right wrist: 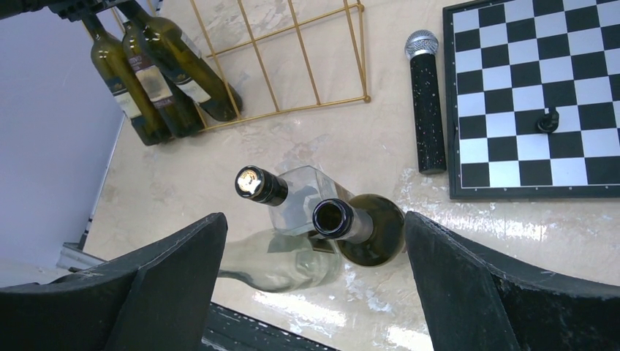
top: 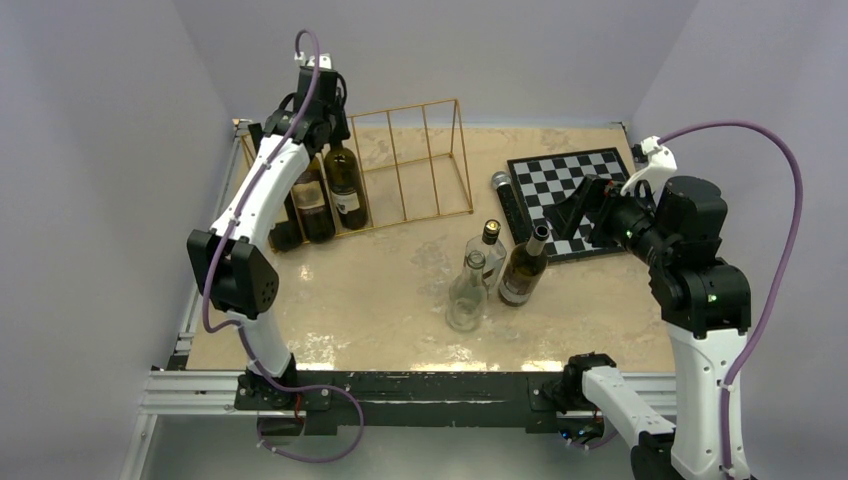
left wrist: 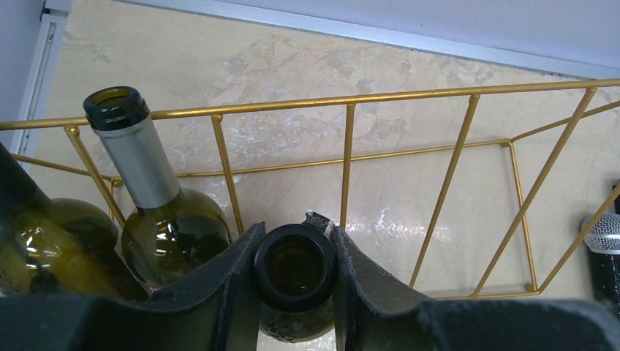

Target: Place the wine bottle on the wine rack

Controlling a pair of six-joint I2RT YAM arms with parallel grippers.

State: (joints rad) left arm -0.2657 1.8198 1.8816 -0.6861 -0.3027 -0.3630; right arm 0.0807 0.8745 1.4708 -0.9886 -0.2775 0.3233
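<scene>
- Bolted at the near edge of the pale marbled table (top: 330, 300) are the white left arm (top: 262, 190) and the white right arm (top: 700, 390).
- A bit farther, in the middle of the table, three loose bottles stand close together. They are a clear glass bottle (top: 467, 297), a clear bottle with a gold cap (top: 490, 243) and a dark bottle with a silver neck (top: 523, 272).
- Near them on the right hangs the right claw (right wrist: 313, 227). Its fingers are spread wide and it grips nothing.
- Farther right lies a flat black and white chessboard (top: 575, 190). A black microphone with a silver head (top: 502, 198) lies just beside its left edge.
- At the far left stands the long gold wire wine rack (top: 420, 160). Three bottles are in its left slots. The slots to the right hold no bottle.
- The left claw (left wrist: 295, 245) is clenched on the open mouth of the dark green glass wine bottle (left wrist: 295, 276). This is the right one of the three.
- This bottle is straight under the claw, and its long way runs up and down. Its bottom looks like it rests low in the rack, but I cannot be sure.
- Just to its left stands a green bottle with a silver foil neck (left wrist: 139, 164). Left of that is another dark green bottle (left wrist: 44, 245).
- The left arm is at the rack and the right arm is well apart from it. I think the job is nearly done. The left claw should let go and rise straight up, so it does not bump the bottle next door.
</scene>
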